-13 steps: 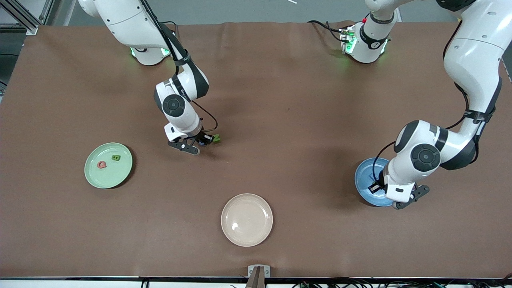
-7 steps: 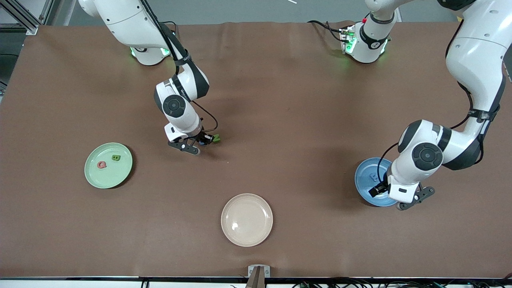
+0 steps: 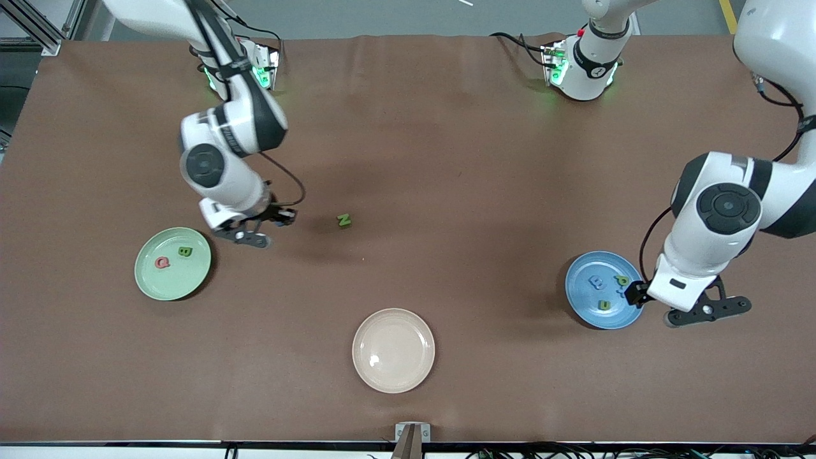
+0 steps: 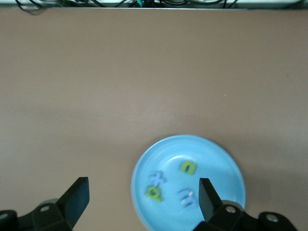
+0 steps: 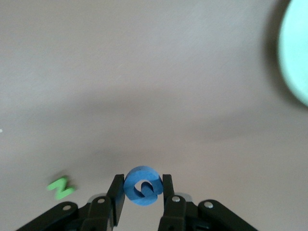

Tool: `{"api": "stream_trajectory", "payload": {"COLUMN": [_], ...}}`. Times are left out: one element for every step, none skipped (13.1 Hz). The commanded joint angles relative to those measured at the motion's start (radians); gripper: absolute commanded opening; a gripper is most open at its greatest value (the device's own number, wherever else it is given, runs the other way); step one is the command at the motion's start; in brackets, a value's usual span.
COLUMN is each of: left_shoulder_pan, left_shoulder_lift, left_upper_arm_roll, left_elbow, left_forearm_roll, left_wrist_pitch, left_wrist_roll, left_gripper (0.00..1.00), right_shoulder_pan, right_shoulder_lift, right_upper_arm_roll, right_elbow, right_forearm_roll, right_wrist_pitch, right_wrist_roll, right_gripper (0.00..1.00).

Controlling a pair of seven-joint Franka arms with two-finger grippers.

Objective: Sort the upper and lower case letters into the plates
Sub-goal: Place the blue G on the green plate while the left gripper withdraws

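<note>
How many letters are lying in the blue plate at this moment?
4, all in the blue plate: two blue letters, a green letter beside them, and a green letter nearer the front camera.

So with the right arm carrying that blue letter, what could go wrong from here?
1. The right tool pinches the round blue letter only at its edges over bare table, short of the green plate; it could slip out.
2. The green N lies loose on the table and may be overlooked.
3. The open left tool is well clear of the blue plate but could nudge its letters if it came down there.
</note>
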Motion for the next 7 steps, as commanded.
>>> {"api": "stream_trajectory", "payload": {"left_shoulder_pan": [0.009,0.009,0.008,0.009,0.009,0.009,0.012], "left_shoulder_lift": [-0.051,-0.06,-0.065,-0.074,-0.079,-0.099,-0.111], "left_upper_arm_roll": [-0.053,-0.068,-0.078,-0.096,-0.108,-0.113,-0.113], "left_elbow": [0.031,0.062,0.091,0.123,0.143,0.166,0.18], "left_forearm_roll": [-0.024,-0.059,-0.091,-0.108,-0.122,-0.154,-0.203], "left_wrist_pitch": [-0.154,-0.208,-0.258,-0.309,-0.348,-0.381,-0.395], "left_wrist_roll": [0.066,0.071,0.074,0.09,0.109,0.127,0.141], "left_gripper": [1.0,1.0,1.0,1.0,1.0,1.0,1.0], "right_shoulder_pan": [-0.147,-0.188,-0.233,-0.28,-0.317,-0.356,-0.383], "right_shoulder_lift": [0.003,0.012,0.04,0.081,0.133,0.19,0.236], "right_upper_arm_roll": [0.015,0.015,0.015,0.015,0.015,0.016,0.016], "right_elbow": [-0.008,0.006,0.029,0.067,0.111,0.162,0.202], "right_forearm_roll": [0.005,0.004,0.004,0.004,0.004,0.004,0.005], "right_wrist_pitch": [0.009,0.013,0.013,0.013,0.013,0.013,0.014], "right_wrist_roll": [-0.253,-0.321,-0.387,-0.472,-0.549,-0.615,-0.663], "right_gripper": [0.17,0.17,0.17,0.17,0.17,0.17,0.17]}}
